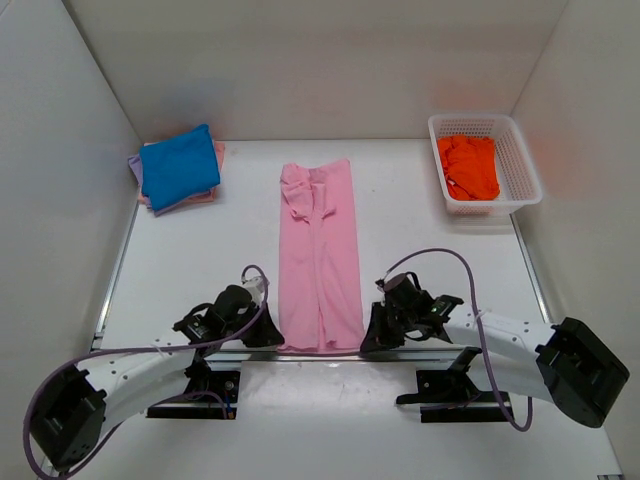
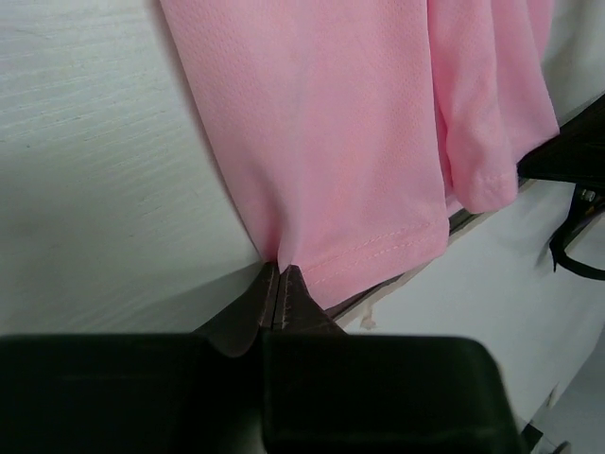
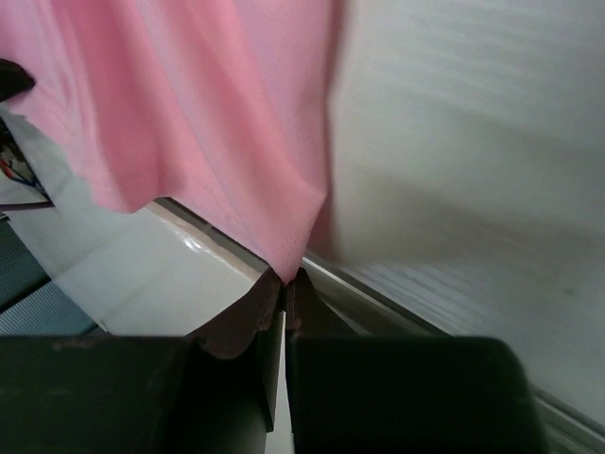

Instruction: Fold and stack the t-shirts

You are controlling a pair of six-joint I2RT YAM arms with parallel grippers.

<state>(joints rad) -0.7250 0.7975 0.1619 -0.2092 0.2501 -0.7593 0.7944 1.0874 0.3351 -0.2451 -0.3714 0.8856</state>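
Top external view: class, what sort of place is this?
Likely a robot lab cell: bare white walls around a white table, left claw and right claw pinching a pink t-shirt.

Robot lab test cell — white walls (image 1: pixel 300 70) boxing white table (image 1: pixel 200 260), arms (image 1: pixel 130 375) bolted at edge.

A lengthwise-folded t-shirt (image 1: pixel 320 250) lies down the middle of the desk (image 1: pixel 200 260), from near the far edge to the near edge. The left hand (image 1: pixel 272 338) grips its near left corner, and the right hand (image 1: pixel 368 340) grips its near right corner. A stack of folded t-shirts (image 1: pixel 178 168) sits in the far left corner. A basket (image 1: pixel 521 170) in the far right corner holds a crumpled t-shirt (image 1: pixel 468 166).
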